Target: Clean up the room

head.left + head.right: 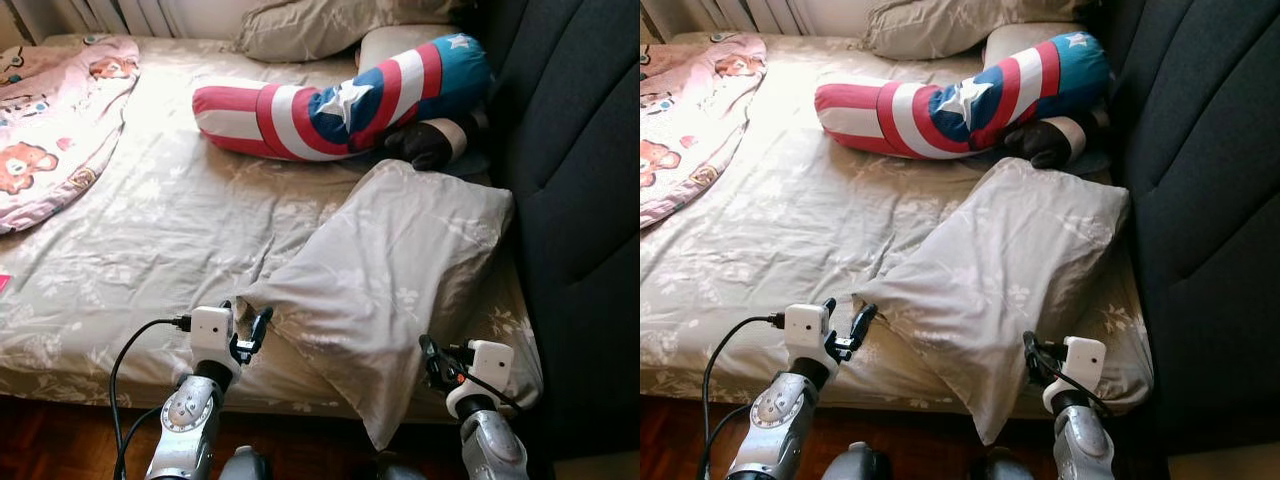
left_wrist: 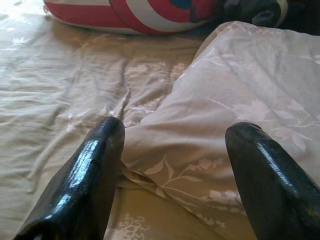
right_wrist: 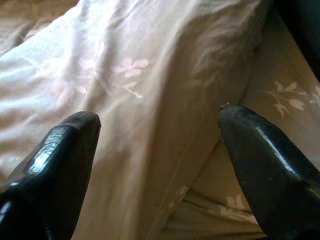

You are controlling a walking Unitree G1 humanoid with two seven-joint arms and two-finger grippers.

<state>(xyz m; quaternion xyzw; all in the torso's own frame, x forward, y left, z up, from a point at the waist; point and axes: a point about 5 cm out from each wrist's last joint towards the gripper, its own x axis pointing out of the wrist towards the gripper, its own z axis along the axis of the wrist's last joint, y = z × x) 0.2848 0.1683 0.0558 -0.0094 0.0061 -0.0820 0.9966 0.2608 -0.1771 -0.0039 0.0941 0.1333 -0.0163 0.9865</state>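
A beige floral pillow [image 1: 395,265] lies slanted on the bed near the dark headboard, and its lower corner hangs over the bed's front edge. My left gripper [image 1: 248,320] is open at the pillow's left corner; the left wrist view has that corner [image 2: 165,165] between the two black fingers [image 2: 90,170]. My right gripper [image 1: 432,358] is open at the pillow's lower right edge. In the right wrist view the pillow [image 3: 135,90] spans the gap between the fingers [image 3: 260,160]. Neither gripper holds anything.
A red, white and blue star bolster [image 1: 340,95] and a black plush [image 1: 428,142] lie at the head of the bed. A second pillow [image 1: 320,25] sits behind them. A pink bear blanket [image 1: 50,130] covers the far left. The dark headboard [image 1: 580,150] stands to the right.
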